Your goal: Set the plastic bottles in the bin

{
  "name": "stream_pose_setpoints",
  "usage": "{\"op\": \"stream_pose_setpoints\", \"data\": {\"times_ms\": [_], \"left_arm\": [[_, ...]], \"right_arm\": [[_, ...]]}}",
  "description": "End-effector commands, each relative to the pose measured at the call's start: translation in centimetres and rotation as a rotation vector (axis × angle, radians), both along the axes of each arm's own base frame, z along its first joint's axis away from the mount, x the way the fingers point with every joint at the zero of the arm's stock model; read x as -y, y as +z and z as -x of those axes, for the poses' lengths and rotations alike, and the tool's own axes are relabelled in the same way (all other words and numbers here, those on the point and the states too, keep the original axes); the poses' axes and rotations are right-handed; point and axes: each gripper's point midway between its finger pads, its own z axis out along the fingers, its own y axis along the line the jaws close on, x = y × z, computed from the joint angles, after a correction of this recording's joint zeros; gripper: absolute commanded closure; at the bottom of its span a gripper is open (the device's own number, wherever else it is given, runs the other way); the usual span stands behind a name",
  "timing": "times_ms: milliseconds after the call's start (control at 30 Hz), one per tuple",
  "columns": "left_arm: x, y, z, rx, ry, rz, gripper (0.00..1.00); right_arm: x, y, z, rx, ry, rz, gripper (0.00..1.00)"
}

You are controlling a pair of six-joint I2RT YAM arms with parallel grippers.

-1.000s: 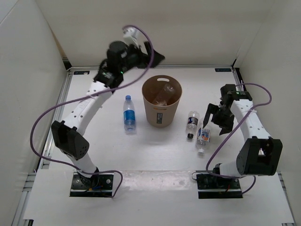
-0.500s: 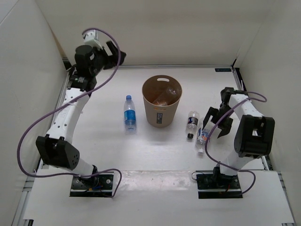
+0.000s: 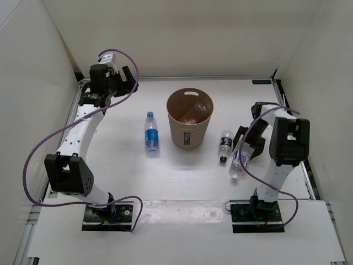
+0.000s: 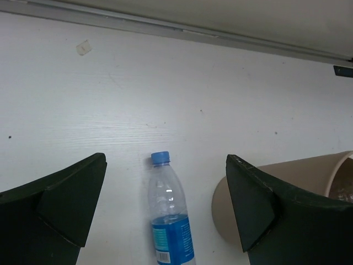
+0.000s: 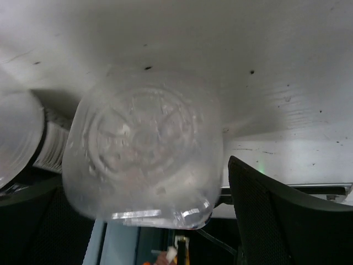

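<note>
The tan bin (image 3: 190, 130) stands mid-table with one clear bottle (image 3: 193, 112) inside. A blue-label bottle (image 3: 150, 134) lies left of it, and shows in the left wrist view (image 4: 168, 221) with the bin (image 4: 278, 185) at the right. A dark-label bottle (image 3: 224, 145) and a white/orange bottle (image 3: 238, 160) lie right of the bin. My left gripper (image 3: 129, 84) is open and empty, raised at the back left (image 4: 165, 160). My right gripper (image 3: 249, 144) is open, its fingers either side of the white/orange bottle's base (image 5: 146, 146), not closed on it.
White walls enclose the table on three sides. A metal rail (image 4: 165, 27) runs along the back edge. The dark-label bottle (image 5: 19, 132) lies close beside the one between my right fingers. Purple cables hang from both arms.
My left arm has swung from above the bin to the back left, gripper empty. My right gripper has moved down and in to straddle the white/orange bottle's base.
</note>
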Motion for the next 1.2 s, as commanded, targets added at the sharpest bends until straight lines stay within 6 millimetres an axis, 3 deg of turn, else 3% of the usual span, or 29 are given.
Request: {"op": "stream_pose_setpoints", "data": {"times_ms": [0,167,267,300,400,500,600,633,700,733,800,900,933,967,1033,1067,1167], "left_arm": [[-1.7,-0.3,0.7,-0.018,0.036,-0.020,0.00],[-4.8,-2.1,0.5,-0.073,0.130,0.032,0.00],[-6.4,-3.4,0.7,-0.111,0.162,0.025,0.00],[-6.5,-3.7,0.8,-0.119,0.161,0.027,0.00],[-6.6,-5.4,1.3,-0.160,0.160,0.026,0.00],[-7.0,-7.0,1.7,-0.203,0.161,0.019,0.00],[-7.7,-8.1,1.7,-0.242,0.175,0.014,0.00],[-7.9,-8.9,1.7,-0.269,0.180,0.018,0.00],[-7.9,-8.6,1.6,-0.273,0.179,0.016,0.00],[-8.1,-9.5,1.5,-0.296,0.180,0.013,0.00],[-8.1,-9.3,1.4,-0.297,0.183,0.011,0.00],[-7.8,-9.5,1.2,-0.328,0.176,0.027,0.00],[-7.8,-9.6,1.1,-0.333,0.166,0.026,0.00],[-7.5,-9.7,1.1,-0.333,0.157,0.028,0.00],[-7.4,-9.7,1.1,-0.333,0.149,0.028,0.00],[-7.4,-9.7,1.2,-0.334,0.148,0.030,0.00],[-7.2,-9.9,1.4,-0.342,0.137,0.024,0.00]], "right_arm": [[0.6,0.7,0.1,-0.027,-0.009,-0.010,0.10],[2.1,1.1,0.2,-0.045,-0.050,0.002,0.40],[2.8,2.5,-0.3,-0.010,-0.061,0.023,0.42],[3.9,3.7,-0.8,0.024,-0.075,0.064,0.42],[5.3,7.0,-1.9,0.122,-0.125,0.109,0.58],[6.1,10.4,-3.2,0.234,-0.180,0.128,0.58],[6.0,15.6,-5.1,0.405,-0.192,0.141,0.58],[5.9,16.4,-5.3,0.434,-0.192,0.140,0.58],[4.8,18.7,-5.8,0.523,-0.163,0.131,0.60],[4.6,19.8,-6.2,0.559,-0.156,0.141,0.73],[3.3,22.2,-6.8,0.652,-0.119,0.146,0.81],[1.2,27.3,-8.2,0.882,-0.051,0.145,0.81],[-0.6,28.3,-8.3,0.925,0.003,0.117,0.81],[-1.0,31.1,-9.1,1.027,0.015,0.109,0.81],[-1.7,32.9,-9.2,1.084,0.030,0.103,0.81],[-2.8,35.5,-9.4,1.167,0.058,0.081,0.81],[-4.5,37.8,-9.8,1.252,0.100,0.052,0.82]]}}
